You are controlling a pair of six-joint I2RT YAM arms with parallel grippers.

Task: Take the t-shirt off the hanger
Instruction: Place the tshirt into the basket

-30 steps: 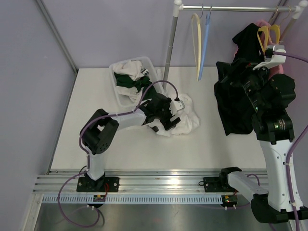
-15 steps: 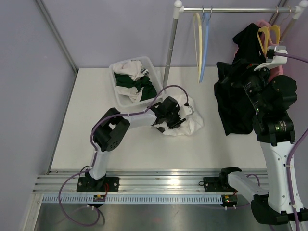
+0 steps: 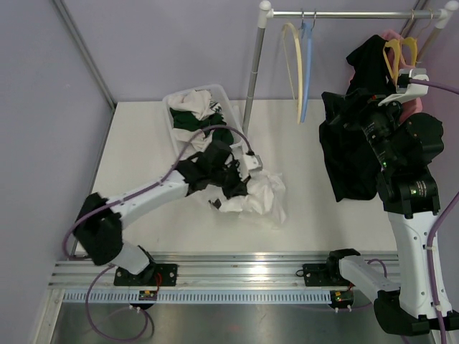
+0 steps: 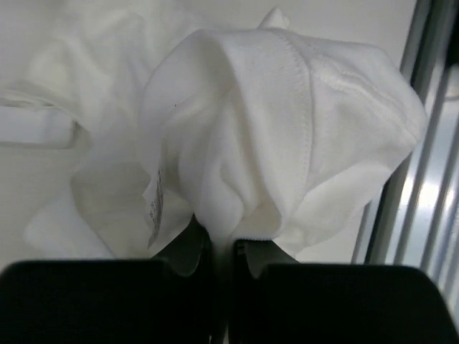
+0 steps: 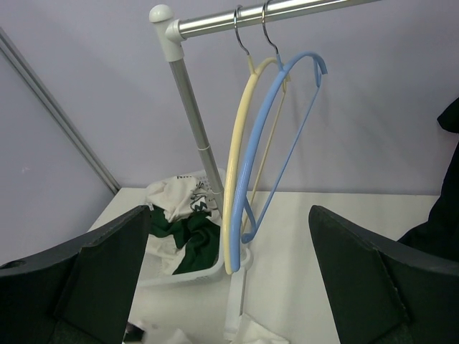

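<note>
Pale lavender walls (image 3: 165,43) are seen all around, evenly lit. The middle of the frame is filled by a white table (image 3: 136,136), edged at the bottom by an aluminium rail (image 3: 237,269). At the upper right, 1 metal clothes bar (image 3: 344,12) is carried on a white-capped pole (image 3: 253,79).

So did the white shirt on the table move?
Yes. The white t-shirt slid toward the near rail, away from the rack pole, pinched by the left end effector.

Left arm (image 3: 143,197) showed slim white links between chunky black joints, a purple cable (image 3: 231,129) looping off its wrist. Right arm (image 3: 412,244) matched: white tube below, bulky black housings above, a second purple cable (image 3: 439,84) trailing. Its end effector (image 5: 229,251) carried two broad, matte-black, wedge-shaped fingers (image 5: 358,287).
</note>
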